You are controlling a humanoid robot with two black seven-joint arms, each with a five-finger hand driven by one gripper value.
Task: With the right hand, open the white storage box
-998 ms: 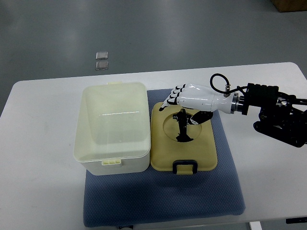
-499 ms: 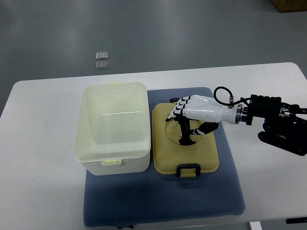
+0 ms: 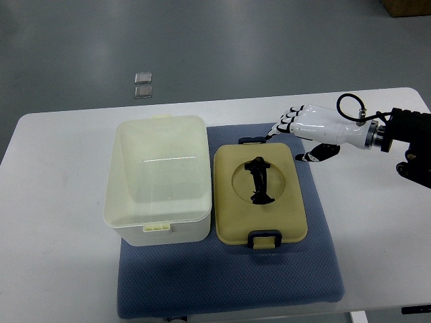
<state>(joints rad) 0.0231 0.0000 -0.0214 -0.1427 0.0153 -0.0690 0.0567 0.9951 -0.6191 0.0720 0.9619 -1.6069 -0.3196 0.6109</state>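
Box (image 3: 160,176) sits open at 9 o'clock on the mat (image 3: 229,282); lid (image 3: 260,195) lies flat just beside it. Right hand (image 3: 306,128), fingers apparently relaxed and empty, hovers at 2 o'clock. Opening step appears complete; next move: clear the arm.

We see the white storage box (image 3: 159,178) standing open and upright, a pale translucent rectangular tub with a small latch tab on its near rim and another on its far rim. Its cream lid (image 3: 259,194) lies flat just beside it to the right, with a black handle folded into a round recess and black clips at both ends.
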